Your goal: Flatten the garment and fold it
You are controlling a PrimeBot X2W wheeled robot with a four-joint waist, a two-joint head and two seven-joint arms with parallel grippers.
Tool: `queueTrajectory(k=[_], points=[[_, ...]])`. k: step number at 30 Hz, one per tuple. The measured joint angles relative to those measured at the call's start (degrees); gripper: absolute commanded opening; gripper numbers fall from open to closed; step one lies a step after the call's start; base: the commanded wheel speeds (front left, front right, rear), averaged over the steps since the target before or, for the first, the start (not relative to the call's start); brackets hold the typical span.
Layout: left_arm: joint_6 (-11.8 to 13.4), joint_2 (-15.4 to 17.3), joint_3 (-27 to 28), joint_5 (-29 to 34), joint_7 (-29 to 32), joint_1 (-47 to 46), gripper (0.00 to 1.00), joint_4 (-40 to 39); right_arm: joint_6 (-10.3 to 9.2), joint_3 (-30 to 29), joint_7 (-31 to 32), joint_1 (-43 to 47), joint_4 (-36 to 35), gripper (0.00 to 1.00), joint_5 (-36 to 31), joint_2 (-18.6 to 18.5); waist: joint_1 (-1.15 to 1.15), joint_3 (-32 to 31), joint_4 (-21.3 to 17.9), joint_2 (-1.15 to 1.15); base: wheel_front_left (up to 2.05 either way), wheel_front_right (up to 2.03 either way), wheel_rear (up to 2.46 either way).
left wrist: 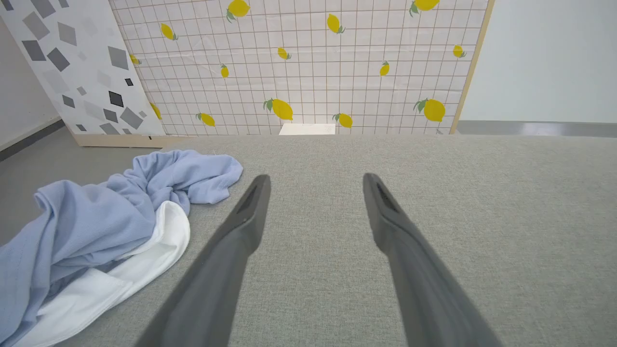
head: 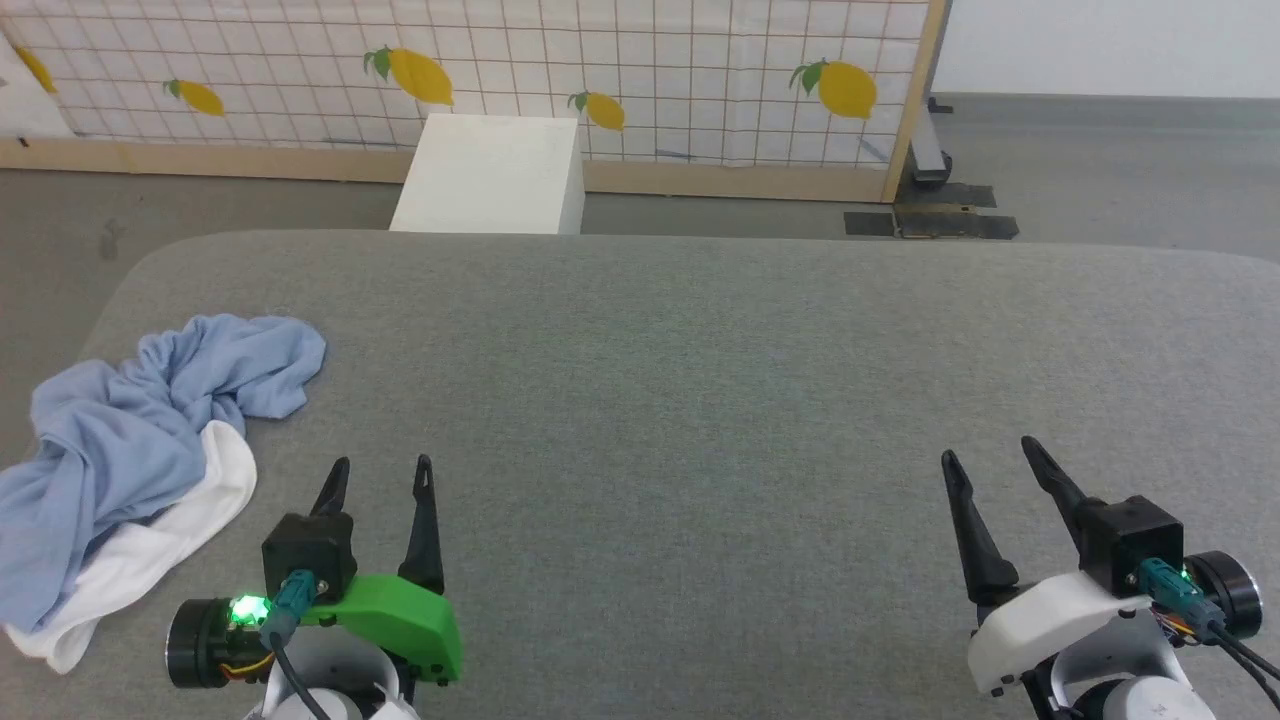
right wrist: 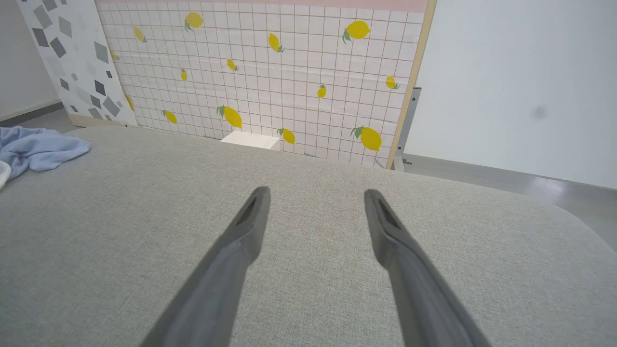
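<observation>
The grey fabric-covered tabletop (head: 700, 360) carries the garment (head: 130, 430), crumpled in a heap at its left edge, light blue with white fabric exposed on the near side. The left end effector (head: 383, 465), near the garment, and the right end effector (head: 987, 448), well apart from it, both stand wide and empty

The head camera looks forward and steeply down from above the near edge of the desk (head: 700, 350), with the left pincer (head: 384, 461) at 7 o'clock and the right pincer (head: 987, 448) at 5. Each wrist camera sits low and close over the desk, facing along its own pincer toward the lemon-print panel (left wrist: 313, 72) at 12 o'clock — the left has the garment (left wrist: 96, 217) near at 9 o'clock, the right far off at 10. All three share the panel, the white box (head: 490, 175) and the garment.
</observation>
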Motion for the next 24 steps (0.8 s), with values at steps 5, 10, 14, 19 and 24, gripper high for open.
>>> queueTrajectory(k=[5, 10, 14, 19, 24], points=[[0.7, 0.1, -0.3, -0.4, -0.5, 0.0, 1.0, 0.5, 0.0, 0.1, -0.5, 0.0, 0.2, 1.0, 0.4, 0.0, 0.0, 0.0, 1.6, 0.0, 0.0, 0.0, 0.0], [1.4, 0.2, -0.5, -0.8, -1.2, 0.0, 1.0, 0.9, 0.0, 0.2, -0.8, 0.0, 0.5, 1.0, 0.5, 0.0, 0.0, 0.0, 3.6, 0.0, 0.0, 0.0, 0.0], [1.9, 0.3, -0.6, -1.1, -1.6, 0.0, 1.0, 1.1, 0.0, 0.4, -1.2, 0.0, 0.7, 1.0, 0.6, 0.0, 0.0, 0.0, 5.3, 0.0, 0.0, 0.0, 0.0], [2.5, 0.4, -0.8, -1.7, -2.2, 0.0, 1.0, 1.4, 0.0, 0.6, -1.7, 0.0, 1.2, 1.0, 1.0, 0.0, 0.0, -0.1, 7.3, 0.0, 0.0, 0.0, 0.0], [3.4, 0.6, -1.0, -2.7, -2.9, 0.0, 1.0, 1.6, 0.0, 0.9, -2.1, 0.0, 1.7, 1.0, 1.2, 0.0, 0.0, -0.3, 9.2, 0.0, 0.0, 0.0, 0.0]])
